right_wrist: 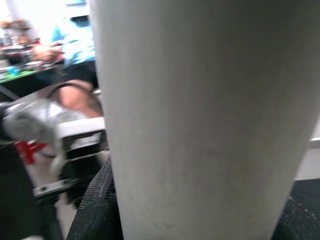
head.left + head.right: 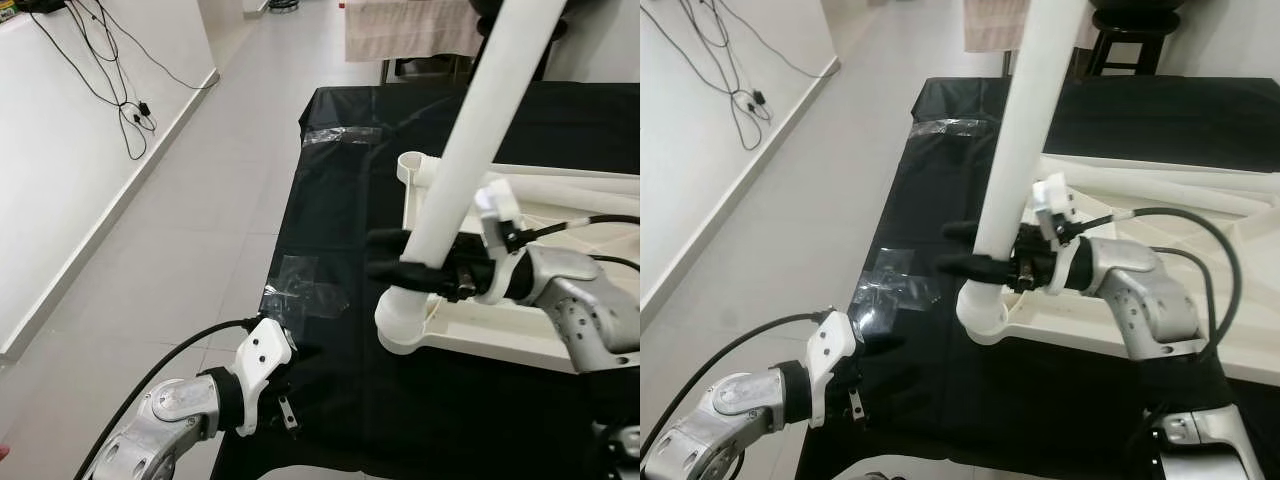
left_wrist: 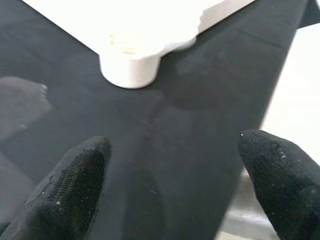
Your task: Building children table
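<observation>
Right gripper (image 2: 970, 250) clamps the white leg (image 2: 1015, 150) upright over the tabletop's (image 2: 1240, 340) corner socket (image 2: 982, 310); left gripper (image 3: 170, 175), fingers spread, hovers near the cloth's (image 2: 330, 400) edge.

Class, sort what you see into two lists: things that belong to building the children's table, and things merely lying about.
Belongs to the job:
- white cylindrical table leg
- white upturned tabletop
- right end effector, shut on the leg
- left end effector, open

Lying about:
- clear tape patches
- black cables on the wall
- dark stool

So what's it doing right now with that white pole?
Right gripper shut on white table leg, not seated in tabletop's corner socket. Left gripper open, idle over black cloth. Nothing blocking.
</observation>
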Robot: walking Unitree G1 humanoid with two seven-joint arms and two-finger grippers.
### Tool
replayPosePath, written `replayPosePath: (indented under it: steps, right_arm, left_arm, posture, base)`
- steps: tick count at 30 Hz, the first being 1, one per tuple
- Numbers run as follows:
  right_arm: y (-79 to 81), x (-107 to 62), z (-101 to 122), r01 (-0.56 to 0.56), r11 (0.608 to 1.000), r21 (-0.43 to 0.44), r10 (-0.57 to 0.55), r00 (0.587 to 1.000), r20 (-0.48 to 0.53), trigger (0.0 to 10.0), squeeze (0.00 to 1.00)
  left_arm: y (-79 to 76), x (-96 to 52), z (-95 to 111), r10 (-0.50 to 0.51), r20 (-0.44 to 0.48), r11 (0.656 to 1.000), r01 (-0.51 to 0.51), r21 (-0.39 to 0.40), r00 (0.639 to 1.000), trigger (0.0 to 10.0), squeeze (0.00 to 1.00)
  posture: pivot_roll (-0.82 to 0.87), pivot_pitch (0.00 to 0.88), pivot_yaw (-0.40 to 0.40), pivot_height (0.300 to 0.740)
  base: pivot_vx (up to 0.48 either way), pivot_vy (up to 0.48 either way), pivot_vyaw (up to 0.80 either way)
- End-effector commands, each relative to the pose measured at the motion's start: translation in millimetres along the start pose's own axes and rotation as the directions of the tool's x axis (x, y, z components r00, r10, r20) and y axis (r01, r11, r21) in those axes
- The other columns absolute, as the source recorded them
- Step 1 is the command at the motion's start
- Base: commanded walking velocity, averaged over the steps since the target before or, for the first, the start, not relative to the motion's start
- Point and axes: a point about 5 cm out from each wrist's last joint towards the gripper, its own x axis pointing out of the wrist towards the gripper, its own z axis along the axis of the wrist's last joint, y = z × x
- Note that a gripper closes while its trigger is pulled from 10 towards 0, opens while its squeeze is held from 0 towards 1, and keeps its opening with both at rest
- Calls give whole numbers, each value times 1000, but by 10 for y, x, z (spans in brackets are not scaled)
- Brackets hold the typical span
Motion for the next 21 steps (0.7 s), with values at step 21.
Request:
replayPosePath:
  steps: [21]
  right_arm:
    - [-53, 84, 73, -18, 1000, -4, 19, 997, 78, 10000, 0]
  left_arm:
    - [-131, -183, -3, -32, -127, 994, 45, 103, 991, 10000, 0]
  posture:
    - [74, 233, 40, 740]
  base:
    - [0, 0, 0]
